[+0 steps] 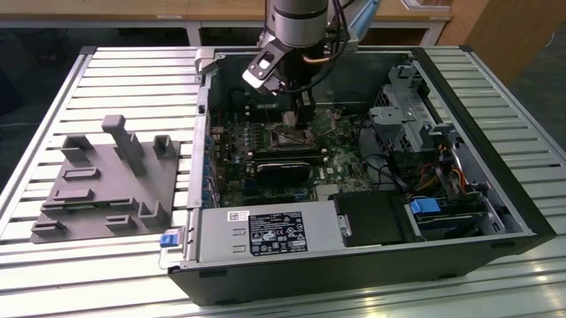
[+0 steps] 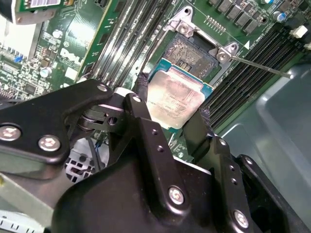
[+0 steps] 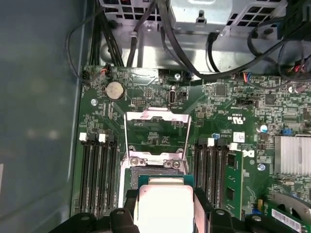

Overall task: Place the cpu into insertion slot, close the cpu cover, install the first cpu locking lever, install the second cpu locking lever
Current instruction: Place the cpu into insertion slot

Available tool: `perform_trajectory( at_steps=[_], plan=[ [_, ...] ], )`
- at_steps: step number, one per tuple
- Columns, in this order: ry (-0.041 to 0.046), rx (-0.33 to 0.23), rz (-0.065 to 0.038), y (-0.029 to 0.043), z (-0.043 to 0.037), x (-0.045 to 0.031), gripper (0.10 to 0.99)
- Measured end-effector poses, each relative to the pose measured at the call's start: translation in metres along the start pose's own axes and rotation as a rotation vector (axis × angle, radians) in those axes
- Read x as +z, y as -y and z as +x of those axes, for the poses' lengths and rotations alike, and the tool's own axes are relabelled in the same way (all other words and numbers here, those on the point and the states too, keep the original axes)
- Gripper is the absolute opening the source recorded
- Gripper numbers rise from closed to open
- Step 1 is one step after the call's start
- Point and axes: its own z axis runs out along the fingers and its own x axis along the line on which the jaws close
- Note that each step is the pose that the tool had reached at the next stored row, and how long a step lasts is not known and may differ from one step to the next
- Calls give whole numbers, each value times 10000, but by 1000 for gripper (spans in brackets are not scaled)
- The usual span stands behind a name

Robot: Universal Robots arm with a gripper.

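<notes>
While the gripper (image 2: 174,108) pinches it, the square cpu (image 2: 170,96) gleams silvery-beige.

Dull silvery metal top of cpu (image 2: 175,97), matt black tool (image 2: 171,109), shiny metal cpu cover (image 3: 156,115)

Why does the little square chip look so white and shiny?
In both wrist views, light bounces off the metal top of the cpu, washing it pale; in the exterior view, similar glare whitens the table slats, while the inside of the computer case is dim.
</notes>
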Motion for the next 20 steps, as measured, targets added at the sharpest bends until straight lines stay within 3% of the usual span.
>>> perform_trajectory(
  at_steps=[8,20],
  plan=[
    [0,0,1,26,38,86,537],
    [1,-1,1,78,55,283,537]
  ],
)
